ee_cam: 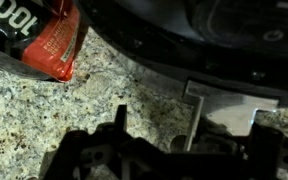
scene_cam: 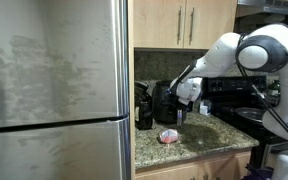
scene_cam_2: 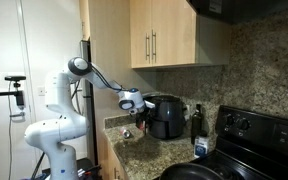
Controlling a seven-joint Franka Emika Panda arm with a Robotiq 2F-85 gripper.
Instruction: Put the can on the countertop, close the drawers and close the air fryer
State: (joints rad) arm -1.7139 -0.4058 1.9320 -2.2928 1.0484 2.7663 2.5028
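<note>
Can (scene_cam: 169, 136) sits on the speckled table (scene_cam: 209, 135), in front of the black air fryer (scene_cam: 166, 100) and close to the table's front edge. In the wrist view, the can (ee_cam: 54, 40) shows black and red with white lettering at upper left, resting on the table (ee_cam: 44, 110) next to the air fryer's dark base (ee_cam: 184, 40). White arm (scene_cam: 244, 50) reaches in from the stove side. The jaws hang just beside the air fryer, low over the table, spread wide and holding nothing. Can is apart from them. Can't tell whether the air fryer basket is in or out. Upper cabinet doors (scene_cam: 184, 22) look shut in both exterior views (scene_cam_2: 164, 35). Steel fridge (scene_cam: 54, 90) fills the near side. Black stove (scene_cam_2: 249, 140) and a dark bottle (scene_cam_2: 197, 120) stand past the air fryer (scene_cam_2: 166, 115).
</note>
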